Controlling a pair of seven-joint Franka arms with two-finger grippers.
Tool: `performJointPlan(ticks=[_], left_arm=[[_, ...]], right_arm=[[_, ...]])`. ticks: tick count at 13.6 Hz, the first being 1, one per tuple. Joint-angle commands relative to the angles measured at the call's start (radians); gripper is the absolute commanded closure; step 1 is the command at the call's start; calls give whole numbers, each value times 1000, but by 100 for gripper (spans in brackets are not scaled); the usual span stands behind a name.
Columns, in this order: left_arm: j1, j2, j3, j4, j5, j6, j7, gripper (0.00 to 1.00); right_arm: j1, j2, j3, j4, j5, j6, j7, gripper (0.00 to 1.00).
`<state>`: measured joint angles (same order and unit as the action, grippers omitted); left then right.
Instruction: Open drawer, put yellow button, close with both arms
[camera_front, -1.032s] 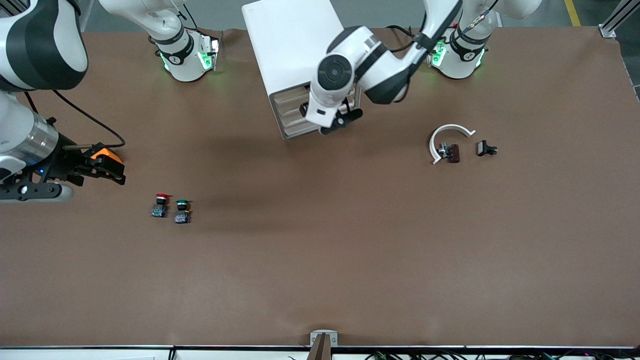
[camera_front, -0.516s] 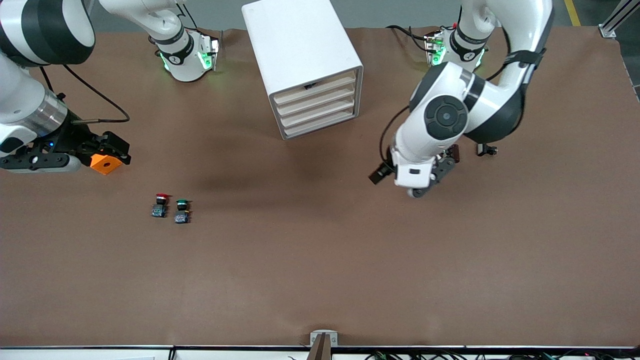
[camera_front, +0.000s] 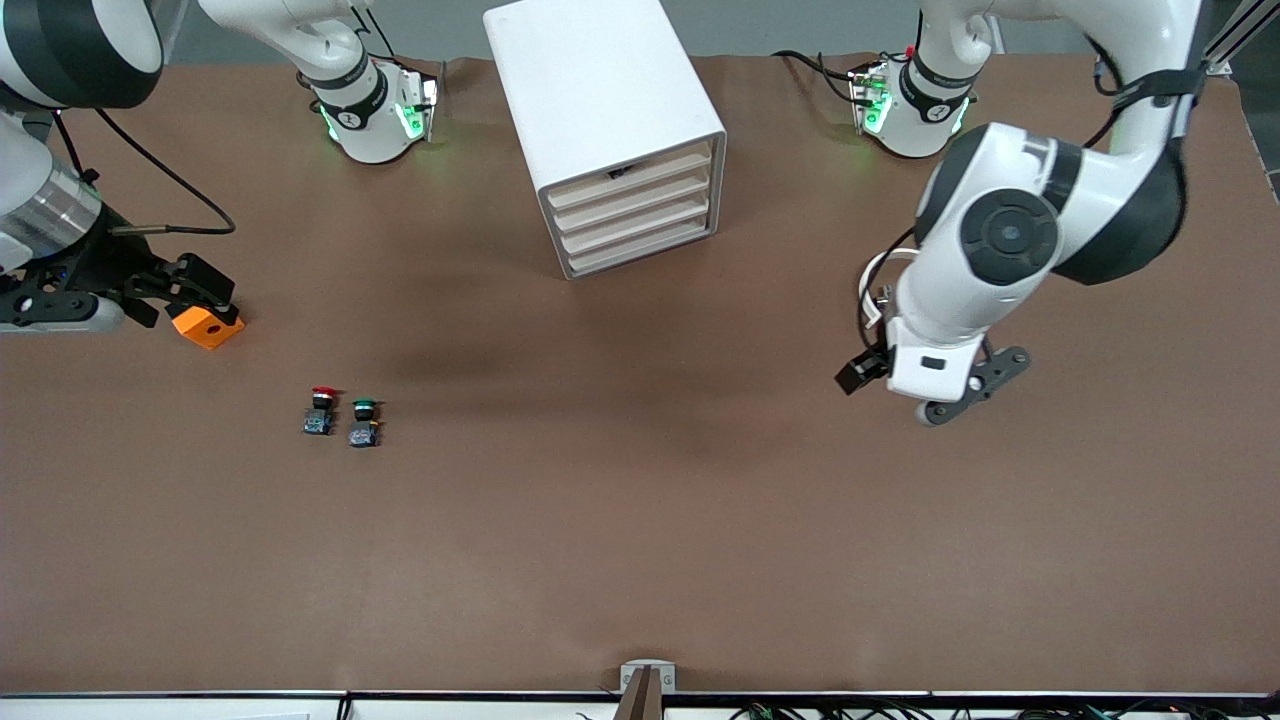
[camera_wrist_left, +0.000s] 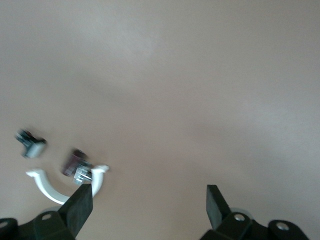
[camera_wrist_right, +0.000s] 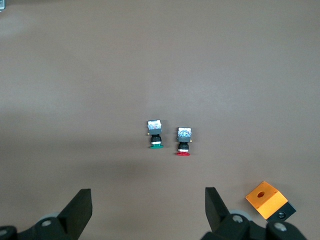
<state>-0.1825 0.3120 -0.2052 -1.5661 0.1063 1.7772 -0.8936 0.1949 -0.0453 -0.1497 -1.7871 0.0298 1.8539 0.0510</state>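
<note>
The white cabinet (camera_front: 600, 100) stands between the two arm bases. Its top drawer (camera_front: 632, 180) sits about flush with the three lower ones, with a thin dark gap above it. The yellow button is out of view. A red-capped button (camera_front: 321, 410) and a green-capped button (camera_front: 364, 422) stand side by side on the table; the right wrist view also shows the green one (camera_wrist_right: 155, 134) and the red one (camera_wrist_right: 184, 141). My left gripper (camera_front: 960, 395) (camera_wrist_left: 147, 205) is open and empty above the table beside a white arc. My right gripper (camera_front: 185, 295) (camera_wrist_right: 147, 210) is open and empty beside an orange block.
An orange block (camera_front: 205, 325) (camera_wrist_right: 266, 199) lies at the right arm's end. A white arc (camera_front: 868, 290) (camera_wrist_left: 65, 187), a brown clip (camera_wrist_left: 75, 165) and a small black part (camera_wrist_left: 30, 142) lie under the left arm. A small fixture (camera_front: 647, 678) sits at the table's near edge.
My left arm has swung away from the cabinet's drawer fronts to the white arc at its own end of the table. My right gripper has drawn back off the orange block.
</note>
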Motion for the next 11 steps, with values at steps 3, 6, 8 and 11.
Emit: performJointPlan(ticks=[3,6,8,11], left_arm=[[61,-8,-10,29,21,-36,162,0],[125,-22,-11,67,20,-39,301,0],[152,-60,-14,69,7,-79,398,0],[160,-123,-3,69,1,-126,488,0]], right_arm=[[-40,-8,13,11,-16,-5,-6,0],[-107,-7,33,35,-10,-5,-8,0],[-138,7,48,70,-10,-5,-6,0],[-152,15,52,80,-11,-5,-8,0]])
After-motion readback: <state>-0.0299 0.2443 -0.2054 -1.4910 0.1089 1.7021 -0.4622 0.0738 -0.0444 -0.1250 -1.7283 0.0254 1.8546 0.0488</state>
